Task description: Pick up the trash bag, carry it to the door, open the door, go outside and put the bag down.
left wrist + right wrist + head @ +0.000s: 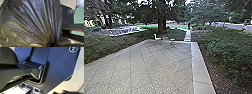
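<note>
The black, shiny trash bag bulks large in the left wrist view. Its plastic folds draw together into a tight neck, where my left gripper is shut on it. Beside the bag is the robot's own dark plate. In the right wrist view, a dark rounded shape stands at the corner beyond the jointed bar; what it is I cannot tell.
Paved yard stretches ahead, with a pale kerb along its right side. Hedges flank it. White chair and small table stand at the far edge, near a tree trunk. A narrow path leads off beyond.
</note>
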